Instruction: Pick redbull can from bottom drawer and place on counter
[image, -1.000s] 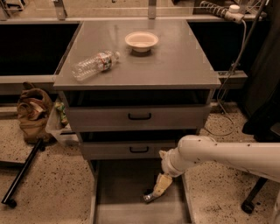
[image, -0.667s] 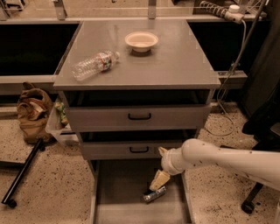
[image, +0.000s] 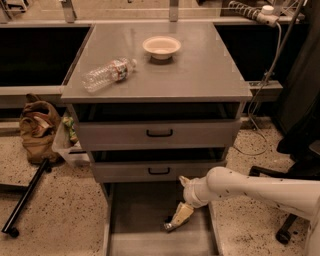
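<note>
The bottom drawer (image: 135, 220) is pulled open at the foot of the grey cabinet. The redbull can (image: 169, 227), small and silver, lies on its side on the drawer floor, right of centre. My gripper (image: 179, 217) reaches in from the right on a white arm and sits right over the can's upper end, touching or nearly touching it. Most of the can is hidden by the gripper. The counter (image: 200, 65) is the flat grey top of the cabinet, well above the gripper.
A clear plastic bottle (image: 107, 74) lies on the counter's left side and a white bowl (image: 161, 46) stands at its back. Two shut black-handled drawers (image: 160, 133) sit above the open one. A brown bag (image: 37, 125) and a black pole (image: 25, 195) are on the floor at left.
My gripper has shifted a little down and to the left over the can. The can's visible end still shows in about the same spot in the drawer.
</note>
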